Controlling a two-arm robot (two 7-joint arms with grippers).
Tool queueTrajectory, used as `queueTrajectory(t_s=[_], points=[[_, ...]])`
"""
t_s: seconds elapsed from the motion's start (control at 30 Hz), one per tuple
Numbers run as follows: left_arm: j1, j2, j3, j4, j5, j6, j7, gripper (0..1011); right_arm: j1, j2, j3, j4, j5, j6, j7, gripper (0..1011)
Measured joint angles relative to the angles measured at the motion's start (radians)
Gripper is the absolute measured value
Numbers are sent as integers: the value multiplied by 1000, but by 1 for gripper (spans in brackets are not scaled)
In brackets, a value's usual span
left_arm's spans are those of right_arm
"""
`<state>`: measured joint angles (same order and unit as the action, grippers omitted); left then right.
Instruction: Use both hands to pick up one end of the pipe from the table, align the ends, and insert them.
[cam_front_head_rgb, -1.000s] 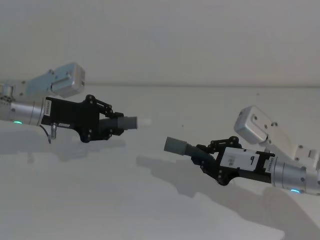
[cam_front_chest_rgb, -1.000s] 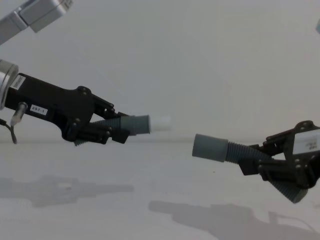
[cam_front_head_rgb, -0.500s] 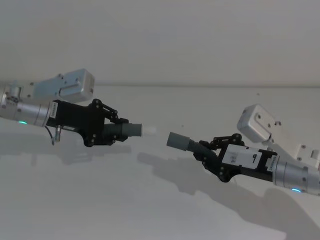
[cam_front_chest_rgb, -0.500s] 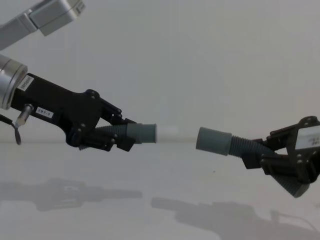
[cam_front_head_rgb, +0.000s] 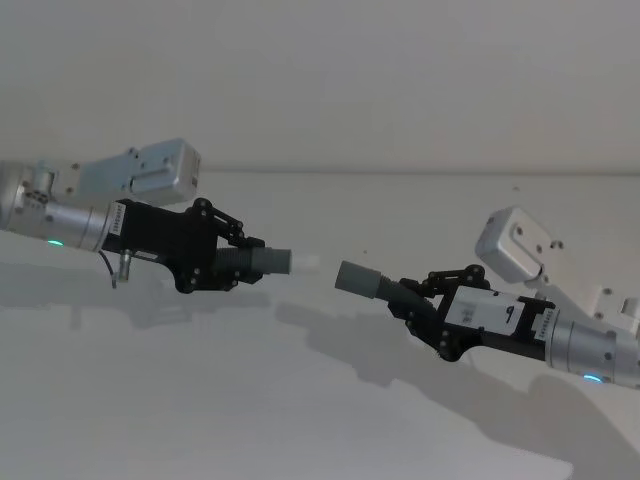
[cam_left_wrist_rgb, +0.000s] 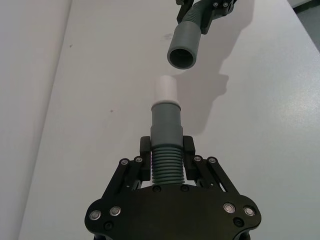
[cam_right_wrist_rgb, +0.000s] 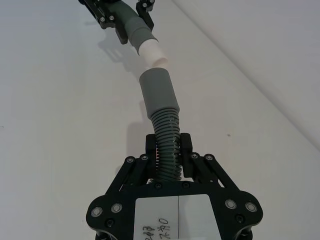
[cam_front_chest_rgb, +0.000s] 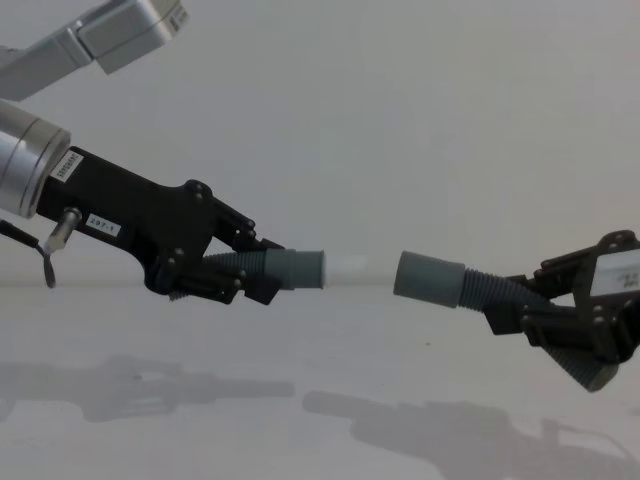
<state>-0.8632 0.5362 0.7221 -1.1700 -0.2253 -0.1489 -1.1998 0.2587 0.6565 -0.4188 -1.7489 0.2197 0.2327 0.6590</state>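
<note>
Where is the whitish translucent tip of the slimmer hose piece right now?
In the chest view, the whitish translucent tip is held above the white table by the left end effector, just right of centre, a small gap short of the wider grey socket in the right end effector.

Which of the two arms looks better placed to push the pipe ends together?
Probably the left. The left gripper holds its hose piece nearly straight, whitish tip aimed at the socket across a small gap. The right gripper holds a bent piece, so it had better just stay steady.

head: high, forward-down | chest: low, side-on | wrists: close along jaws
</note>
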Motion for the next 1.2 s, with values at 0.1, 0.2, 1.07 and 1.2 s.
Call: queueTrajectory(t_s=[0.1, 0.2, 1.07, 1.2], points=[[-3, -2, 4, 4, -1, -2, -1, 360, 3, 2, -3, 3, 1, -2, -1, 265], [-6, -4, 7, 8, -2, -3, -1, 360, 6, 4, -6, 5, 1, -4, -2, 264], [-21, -17, 28, 31, -26, -11, -6, 360, 30, 18, -35, 19, 0, -22, -16, 264], [-22, -16, 31, 31, -31, -11, -6, 360, 34, 20, -41, 20, -2, -23, -20, 264]])
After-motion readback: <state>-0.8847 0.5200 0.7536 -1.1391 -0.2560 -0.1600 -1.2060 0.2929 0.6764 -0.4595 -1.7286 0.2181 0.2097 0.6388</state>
